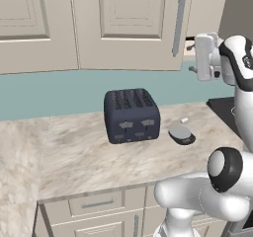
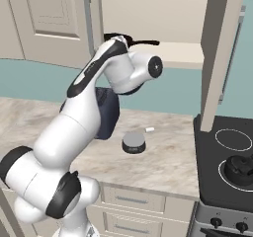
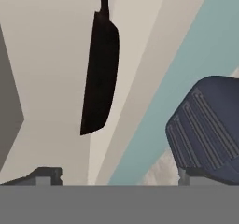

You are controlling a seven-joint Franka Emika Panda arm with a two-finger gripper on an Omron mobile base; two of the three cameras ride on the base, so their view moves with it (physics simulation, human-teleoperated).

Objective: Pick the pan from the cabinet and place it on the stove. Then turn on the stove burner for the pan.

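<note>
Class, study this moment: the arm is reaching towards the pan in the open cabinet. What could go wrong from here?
1. The pan lies near the shelf's front edge; with the gripper open and not yet around it, a clumsy approach could knock it off.
2. The open cabinet door hangs between the shelf and the stove, so the pan may strike it in transit.
3. A kettle already sits on one ring, limiting where the pan can go.

Shallow round skillet [image 3: 99, 76]: dark brown-black. Raised-panel wall cabinet [image 1: 133, 23]: beige, with grey bar handle [image 1: 178, 24]. Boxy four-slot toaster [image 1: 131, 115]: dark navy blue. Countertop [image 1: 74, 152]: cream marble veined in tan. Wall strip [image 1: 49, 93]: pale teal. Glass cooktop [image 2: 225, 167]: black with thin white rings. Small round puck [image 2: 133, 142]: grey top, apparently black base.
</note>
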